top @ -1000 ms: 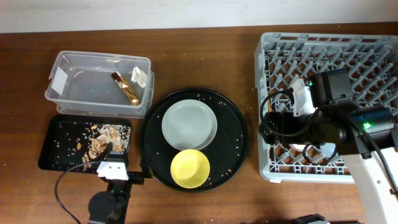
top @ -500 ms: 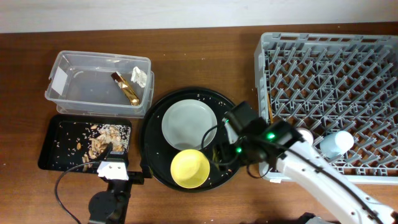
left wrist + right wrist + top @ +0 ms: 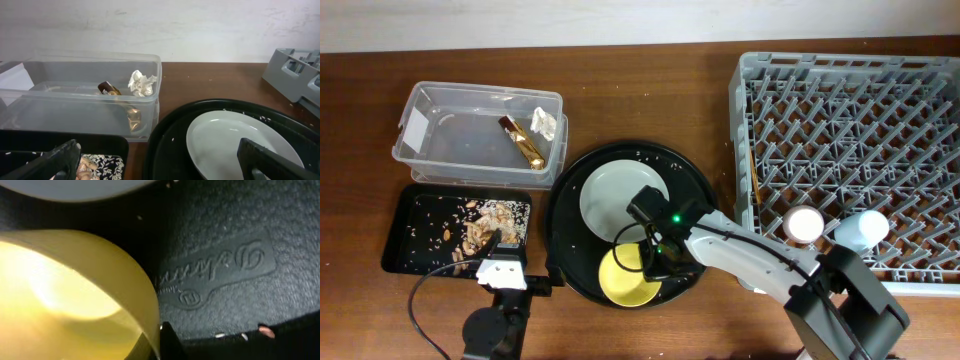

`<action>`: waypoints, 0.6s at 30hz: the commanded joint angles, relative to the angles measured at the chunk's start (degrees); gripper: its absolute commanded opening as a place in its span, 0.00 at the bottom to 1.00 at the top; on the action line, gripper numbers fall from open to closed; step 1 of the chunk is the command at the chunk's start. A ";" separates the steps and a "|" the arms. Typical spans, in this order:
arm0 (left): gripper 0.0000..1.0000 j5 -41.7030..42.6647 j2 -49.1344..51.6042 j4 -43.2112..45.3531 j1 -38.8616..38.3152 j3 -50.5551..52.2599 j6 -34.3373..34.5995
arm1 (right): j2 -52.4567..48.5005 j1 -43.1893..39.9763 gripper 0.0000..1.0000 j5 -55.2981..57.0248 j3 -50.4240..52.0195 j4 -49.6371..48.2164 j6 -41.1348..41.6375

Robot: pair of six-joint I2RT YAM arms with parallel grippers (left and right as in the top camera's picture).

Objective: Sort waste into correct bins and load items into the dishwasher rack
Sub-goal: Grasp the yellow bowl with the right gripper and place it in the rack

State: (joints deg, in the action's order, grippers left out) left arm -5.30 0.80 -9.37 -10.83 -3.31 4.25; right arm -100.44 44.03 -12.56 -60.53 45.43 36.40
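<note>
The yellow bowl [image 3: 623, 280] lies on the round black tray, and my right gripper [image 3: 647, 262] is shut on its right rim. In the right wrist view one finger sits inside the bowl [image 3: 75, 290] and the other outside, the gripper [image 3: 157, 342] pinching the wall. The grey-green plate [image 3: 625, 196] lies just behind it. A pink cup [image 3: 802, 223] and a blue cup [image 3: 868, 228] stand in the dishwasher rack [image 3: 850, 90]. The clear tub [image 3: 450, 140] holds the gold wrapper [image 3: 523, 142] and the paper wad [image 3: 542, 123]. Food scraps [image 3: 485, 225] lie in the shallow black tray [image 3: 410, 230]. My left gripper [image 3: 510, 262] hangs open at that tray's front edge.
The round black tray [image 3: 695, 200] is dusted with rice grains. In the left wrist view the tub [image 3: 80, 107] stands ahead, the plate [image 3: 235, 145] to the right, and the rack's corner [image 3: 295, 72] at far right. The right arm [image 3: 760, 260] crosses between round tray and rack.
My right arm swung from over the rack down to the round tray and shut on the yellow bowl's rim. The two cups now show in the rack. The left arm stayed still.
</note>
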 commanded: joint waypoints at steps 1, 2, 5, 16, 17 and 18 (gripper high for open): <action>0.99 0.59 -0.50 0.35 0.28 0.63 -0.70 | 7.13 -1.86 0.04 3.74 -1.55 4.22 -0.59; 0.99 0.59 -0.50 0.35 0.28 0.66 -0.68 | 9.42 -2.71 0.04 5.75 -1.99 5.38 -1.14; 0.99 0.59 -0.50 0.35 0.28 0.66 -0.68 | 20.04 -8.37 0.04 21.66 -5.92 12.22 -3.39; 1.00 0.59 -0.50 0.35 0.28 0.66 -0.68 | 24.46 -43.34 0.04 67.21 -8.68 -6.01 -15.63; 0.99 0.59 -0.50 0.35 0.28 0.66 -0.68 | 21.97 -44.57 0.04 67.06 -8.68 -7.54 -17.07; 0.99 0.59 -0.50 0.35 0.28 0.66 -0.68 | 19.04 -45.29 0.04 67.06 -8.68 -9.16 -18.60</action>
State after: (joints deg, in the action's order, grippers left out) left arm -5.30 0.60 -9.37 -10.83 -3.25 4.25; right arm -76.36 0.56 51.59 -68.90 38.15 23.51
